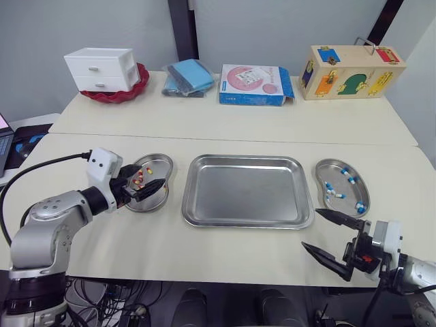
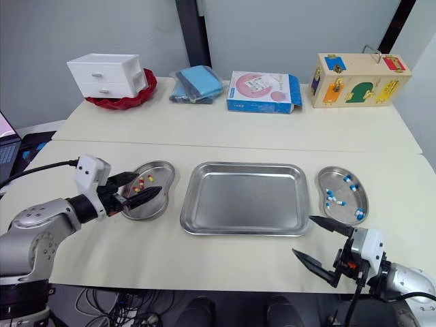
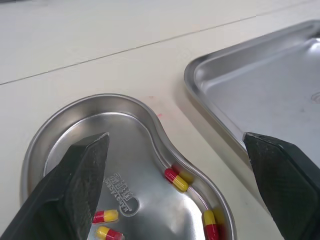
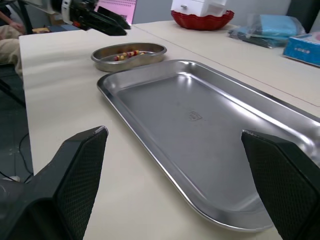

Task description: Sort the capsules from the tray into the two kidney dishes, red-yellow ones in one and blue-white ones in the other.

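Note:
The steel tray lies in the middle of the table with nothing in it. To its left, the left kidney dish holds several red-yellow capsules. My left gripper hovers open just over this dish, with nothing between its fingers. Right of the tray, the right kidney dish holds several blue-white capsules. My right gripper stands open and holds nothing near the table's front edge, just off the tray's front right corner.
Along the back of the table are a white drawer box on a red bowl, blue packets, a pink and blue carton and a wooden lock box. A laptop sits at the far left.

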`<state>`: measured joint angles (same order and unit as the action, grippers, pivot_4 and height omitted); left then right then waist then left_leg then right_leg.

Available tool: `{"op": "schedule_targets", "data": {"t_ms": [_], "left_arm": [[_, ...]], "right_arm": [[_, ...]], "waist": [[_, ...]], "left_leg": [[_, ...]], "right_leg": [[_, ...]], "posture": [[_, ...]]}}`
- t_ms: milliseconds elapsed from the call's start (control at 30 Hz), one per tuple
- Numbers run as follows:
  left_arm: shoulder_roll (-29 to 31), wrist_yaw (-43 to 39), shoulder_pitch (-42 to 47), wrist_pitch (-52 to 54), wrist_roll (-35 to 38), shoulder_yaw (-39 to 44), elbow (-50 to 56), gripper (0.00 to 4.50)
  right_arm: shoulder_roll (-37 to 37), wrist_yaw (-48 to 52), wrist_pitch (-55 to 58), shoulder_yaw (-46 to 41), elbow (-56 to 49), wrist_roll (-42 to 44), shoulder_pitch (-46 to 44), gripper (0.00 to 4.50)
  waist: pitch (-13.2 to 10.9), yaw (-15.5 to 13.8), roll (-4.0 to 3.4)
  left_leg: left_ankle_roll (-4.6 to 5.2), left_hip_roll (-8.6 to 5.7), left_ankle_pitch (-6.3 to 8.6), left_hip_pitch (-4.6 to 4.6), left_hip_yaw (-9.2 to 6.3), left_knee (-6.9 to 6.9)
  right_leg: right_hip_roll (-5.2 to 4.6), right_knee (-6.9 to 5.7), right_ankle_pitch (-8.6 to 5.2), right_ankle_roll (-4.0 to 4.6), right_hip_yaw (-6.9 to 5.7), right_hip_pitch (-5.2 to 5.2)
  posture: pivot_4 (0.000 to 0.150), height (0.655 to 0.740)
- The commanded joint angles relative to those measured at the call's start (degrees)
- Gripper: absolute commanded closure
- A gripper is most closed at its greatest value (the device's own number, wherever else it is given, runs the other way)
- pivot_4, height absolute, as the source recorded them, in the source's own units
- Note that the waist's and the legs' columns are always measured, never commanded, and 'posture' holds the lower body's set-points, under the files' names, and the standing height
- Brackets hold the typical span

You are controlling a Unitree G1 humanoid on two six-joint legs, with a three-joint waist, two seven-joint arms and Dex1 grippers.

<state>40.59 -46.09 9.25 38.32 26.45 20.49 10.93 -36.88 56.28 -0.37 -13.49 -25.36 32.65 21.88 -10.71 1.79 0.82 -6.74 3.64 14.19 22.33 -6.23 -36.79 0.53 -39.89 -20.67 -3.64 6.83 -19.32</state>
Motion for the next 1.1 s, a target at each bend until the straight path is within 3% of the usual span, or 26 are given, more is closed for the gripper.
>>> {"op": "schedule_targets", "data": {"t_ms": [33, 267, 467, 700, 1100], "left_arm": [[2.5, -1.0, -2.0, 0.1, 2.4, 4.1, 2.5, 0.08], [11.8, -4.6, -10.6, 1.2, 1.5, 11.3, 0.3, 0.08], [20.3, -10.4, -20.2, -8.4, -5.9, 15.8, -13.1, 0.08], [21.9, -10.8, -19.1, -13.1, -8.0, 15.7, -20.7, 0.08], [19.6, -9.0, -18.4, -13.9, -8.1, 15.3, -19.2, 0.08]], "right_arm": [[-1.5, -2.2, 3.8, -4.2, -3.6, 2.4, 1.2, 0.00], [-9.3, -2.8, 15.7, -14.9, -2.7, 5.5, 3.7, 0.00], [-21.7, 2.6, 28.6, -25.6, 8.1, 4.9, 4.6, 0.00], [-29.5, 8.4, 26.5, -19.8, 23.7, -3.2, -2.6, 0.00], [-29.0, 12.3, 24.9, -15.1, 27.4, -7.0, -10.9, 0.00]], "waist": [[0.0, 0.0, 0.01], [-0.1, 0.1, 0.05], [-0.1, 0.2, 0.12], [-0.1, 0.3, 0.20], [-0.2, 0.6, 0.14]], "left_leg": [[0.00, 0.00, 0.00, 0.00, -0.01, 0.01], [0.00, 0.00, 0.01, -0.01, 0.05, 0.06], [0.01, 0.01, 0.01, -0.01, 0.29, 0.31], [0.01, 0.06, 0.01, 0.16, 0.40, 0.75], [0.01, 0.06, 0.01, 0.53, 0.41, 0.80]], "right_leg": [[0.00, 0.01, 0.00, 0.00, -0.01, 0.00], [0.00, 0.04, -0.01, 0.00, 0.05, -0.04], [-0.01, 0.22, -0.02, 0.01, 0.23, -0.27], [-0.06, 0.81, 0.00, -0.01, 0.22, -0.39], [-0.07, 0.76, 0.02, 0.01, 0.19, -0.78]], "posture": [[0.150, 0.7400], [0.150, 0.7400], [0.150, 0.7400], [0.150, 0.7400], [0.150, 0.7400]]}}
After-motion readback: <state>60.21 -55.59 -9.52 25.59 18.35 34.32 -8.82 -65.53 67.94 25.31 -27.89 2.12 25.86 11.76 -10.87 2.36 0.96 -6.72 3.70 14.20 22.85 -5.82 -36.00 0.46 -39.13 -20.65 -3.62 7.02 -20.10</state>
